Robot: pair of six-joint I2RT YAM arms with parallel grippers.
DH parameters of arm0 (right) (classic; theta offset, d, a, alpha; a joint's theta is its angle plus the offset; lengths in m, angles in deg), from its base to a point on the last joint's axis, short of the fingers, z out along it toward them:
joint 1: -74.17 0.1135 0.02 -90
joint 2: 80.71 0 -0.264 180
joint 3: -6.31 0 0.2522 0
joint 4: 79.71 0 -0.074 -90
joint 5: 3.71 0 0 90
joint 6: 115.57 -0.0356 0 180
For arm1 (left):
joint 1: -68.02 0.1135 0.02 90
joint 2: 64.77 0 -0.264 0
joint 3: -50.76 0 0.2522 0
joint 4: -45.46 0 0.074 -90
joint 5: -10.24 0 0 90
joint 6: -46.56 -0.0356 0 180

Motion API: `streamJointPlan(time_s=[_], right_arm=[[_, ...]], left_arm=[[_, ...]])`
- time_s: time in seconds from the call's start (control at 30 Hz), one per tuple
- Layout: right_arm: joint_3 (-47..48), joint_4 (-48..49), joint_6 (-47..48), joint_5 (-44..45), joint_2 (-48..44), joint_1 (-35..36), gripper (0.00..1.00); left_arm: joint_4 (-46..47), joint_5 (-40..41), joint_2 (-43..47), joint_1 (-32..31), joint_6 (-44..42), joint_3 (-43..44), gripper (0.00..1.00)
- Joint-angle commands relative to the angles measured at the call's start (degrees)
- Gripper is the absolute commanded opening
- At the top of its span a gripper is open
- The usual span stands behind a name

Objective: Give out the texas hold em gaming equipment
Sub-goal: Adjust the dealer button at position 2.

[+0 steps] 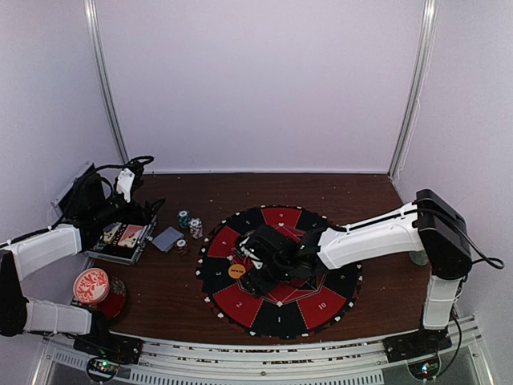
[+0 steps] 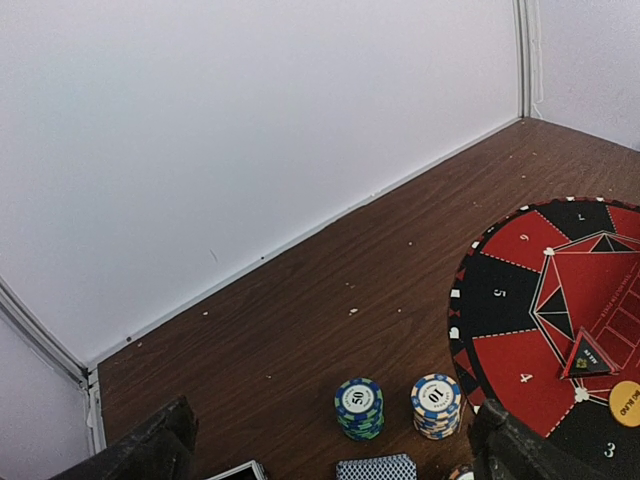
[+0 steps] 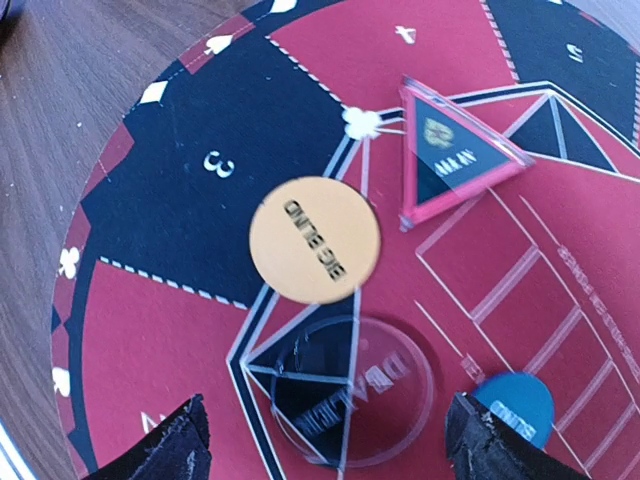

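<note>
Orange button disc (image 3: pixel 315 240) and blue button disc (image 3: pixel 513 405) are lying on the mat (image 3: pixel 180 200) under the wide-open right gripper (image 3: pixel 330 432). Chip stacks (image 2: pixel 358 407) and playing cards (image 2: pixel 375 468) are sitting undistributed on the surface (image 2: pixel 300 300), near the open left gripper (image 2: pixel 330 448).

Round mat (image 1: pixel 321 309) mid-table; patterned disc (image 1: pixel 90 285), perhaps stacked, near-left

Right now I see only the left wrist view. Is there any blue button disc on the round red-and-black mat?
Observer: Yes, a round blue plastic disc lies on that mat, near the round orange disc.
Operator: Where is the right pincer?
Observer: Open, above a clear round plastic disc beside the blue one.
Operator: What sits left of the grey-blue-backed card stack?
Observer: An open metal case.
</note>
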State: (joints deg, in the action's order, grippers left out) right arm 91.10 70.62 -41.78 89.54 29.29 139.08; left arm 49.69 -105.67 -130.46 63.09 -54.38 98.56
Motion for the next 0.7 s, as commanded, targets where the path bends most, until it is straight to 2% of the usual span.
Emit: streamJointPlan(time_s=[0.0,0.67], right_arm=[[2.8,-0.2,1.1,-1.0,3.6,0.1,0.82],[0.9,0.6,0.0,5.5,3.1,-0.2,0.81]], left_arm=[[2.5,-0.5,-0.3,0.4,0.3,0.1,0.98],[2.4,-0.5,-0.2,0.4,0.3,0.1,0.98]])
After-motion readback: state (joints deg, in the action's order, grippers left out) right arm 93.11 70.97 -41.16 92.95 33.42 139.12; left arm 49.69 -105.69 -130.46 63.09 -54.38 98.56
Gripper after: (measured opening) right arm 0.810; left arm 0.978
